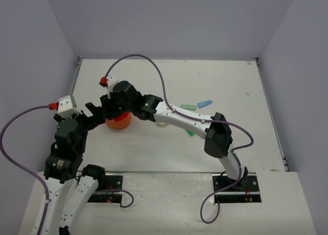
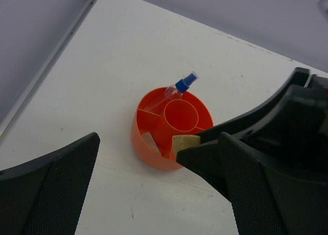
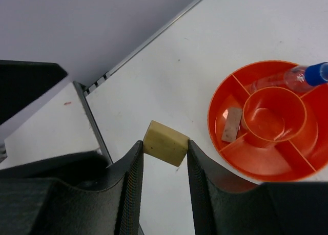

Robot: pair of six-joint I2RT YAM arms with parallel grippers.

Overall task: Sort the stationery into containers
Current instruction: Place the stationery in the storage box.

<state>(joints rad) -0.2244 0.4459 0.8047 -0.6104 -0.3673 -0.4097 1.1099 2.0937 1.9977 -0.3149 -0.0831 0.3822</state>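
My right gripper (image 3: 165, 161) is shut on the tan cube (image 3: 165, 142) and holds it in the air beside the round orange tub (image 3: 220, 99). In the left wrist view the cube (image 2: 185, 143) hangs by the tub's near rim (image 2: 137, 143). The tub holds a pink bar (image 3: 231, 124) in one compartment and a blue-capped bottle (image 3: 303, 76) leaning over its far rim. My left gripper (image 2: 159, 194) is open and empty, just short of the tub. From above, both grippers crowd the tub (image 1: 119, 124): the right (image 1: 109, 103) over it, the left (image 1: 94, 111) at its left.
A green bar (image 1: 188, 106), a blue bar (image 1: 205, 103), a band ring (image 1: 162, 123) and a small green piece (image 1: 190, 133) lie on the table to the right of the tub, partly under the right arm. The table's raised edge (image 3: 95, 125) runs to the left of the cube.
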